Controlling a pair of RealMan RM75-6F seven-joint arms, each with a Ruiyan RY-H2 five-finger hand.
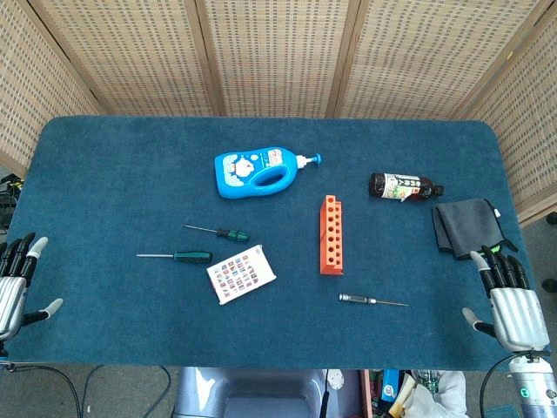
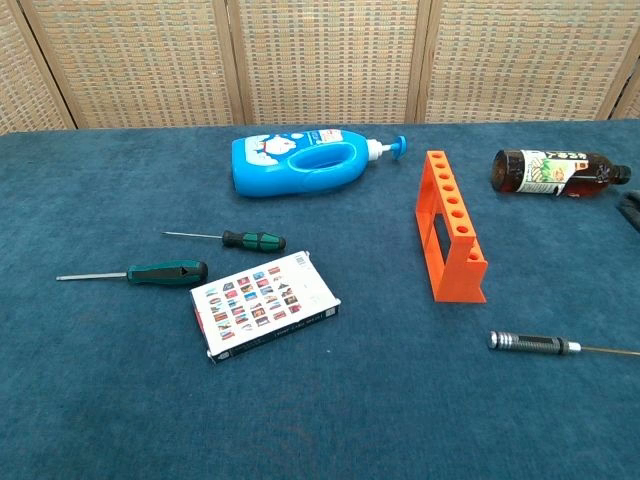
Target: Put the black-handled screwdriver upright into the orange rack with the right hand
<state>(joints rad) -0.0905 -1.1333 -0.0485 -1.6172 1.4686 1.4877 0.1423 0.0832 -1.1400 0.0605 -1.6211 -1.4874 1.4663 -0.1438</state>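
Observation:
The black-handled screwdriver (image 1: 370, 300) (image 2: 550, 345) lies flat near the table's front edge, handle to the left and thin shaft pointing right. The orange rack (image 1: 332, 234) (image 2: 451, 225) stands just behind it, a long block with a row of holes on top. My right hand (image 1: 506, 303) hovers at the front right corner, fingers spread, holding nothing, well to the right of the screwdriver's tip. My left hand (image 1: 16, 280) hovers at the front left edge, also spread and empty. Neither hand shows in the chest view.
Two green-handled screwdrivers (image 1: 219, 232) (image 1: 177, 256) and a small printed box (image 1: 241, 273) lie left of centre. A blue pump bottle (image 1: 258, 169) lies at the back, a dark bottle (image 1: 405, 187) at the right, and a folded dark cloth (image 1: 467, 225) just ahead of my right hand.

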